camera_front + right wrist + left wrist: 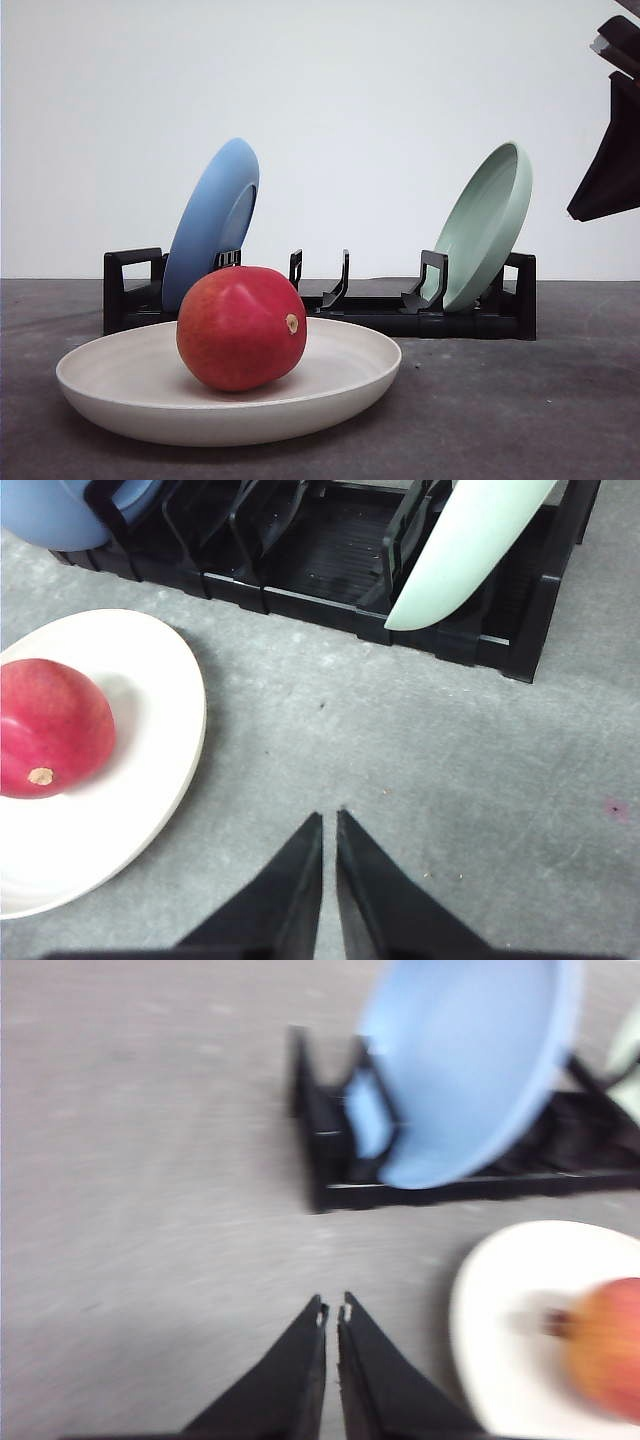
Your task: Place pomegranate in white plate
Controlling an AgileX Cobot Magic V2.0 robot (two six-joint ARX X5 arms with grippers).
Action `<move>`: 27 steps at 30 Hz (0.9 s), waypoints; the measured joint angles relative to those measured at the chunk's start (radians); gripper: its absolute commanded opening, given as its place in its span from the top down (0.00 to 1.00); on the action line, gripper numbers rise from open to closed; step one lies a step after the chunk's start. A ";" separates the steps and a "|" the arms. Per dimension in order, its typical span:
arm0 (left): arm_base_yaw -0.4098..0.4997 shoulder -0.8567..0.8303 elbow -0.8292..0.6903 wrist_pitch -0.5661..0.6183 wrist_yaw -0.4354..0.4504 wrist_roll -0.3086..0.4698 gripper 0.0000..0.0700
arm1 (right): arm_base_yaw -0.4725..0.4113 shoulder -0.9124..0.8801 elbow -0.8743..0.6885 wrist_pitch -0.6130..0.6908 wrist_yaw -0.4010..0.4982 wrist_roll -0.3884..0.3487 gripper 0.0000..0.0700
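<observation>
On the white plate point(130, 385), just in front of the black rack point(480, 310), your pomegranate point(241, 328) rests. Both your left gripper point(333, 1312) and right gripper point(329, 820) have fingers nearly together, holding nothing.

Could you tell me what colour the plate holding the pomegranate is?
Off-white plate, clearest in the front view.

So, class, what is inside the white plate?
Only the pomegranate, resting in the white plate with its pale stem spot sideways. The plate surface directly beneath the fruit is covered from sight.
</observation>
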 measured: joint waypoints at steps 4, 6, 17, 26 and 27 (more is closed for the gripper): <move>0.087 -0.105 -0.103 0.040 0.000 0.009 1.00 | 0.000 0.000 0.000 0.000 0.000 0.000 0.98; 0.124 -0.156 -0.155 0.088 0.000 0.013 1.00 | 0.000 0.000 0.000 0.000 0.000 0.000 0.98; 0.240 -0.418 -0.328 0.151 -0.001 0.029 1.00 | 0.000 0.000 0.000 0.000 0.000 0.000 0.97; 0.241 -0.443 -0.391 0.221 0.024 0.059 1.00 | 0.000 0.000 0.000 0.002 0.000 0.000 0.98; 0.239 -0.443 -0.396 0.235 0.029 0.067 1.00 | 0.000 0.000 0.000 0.002 0.000 0.000 0.98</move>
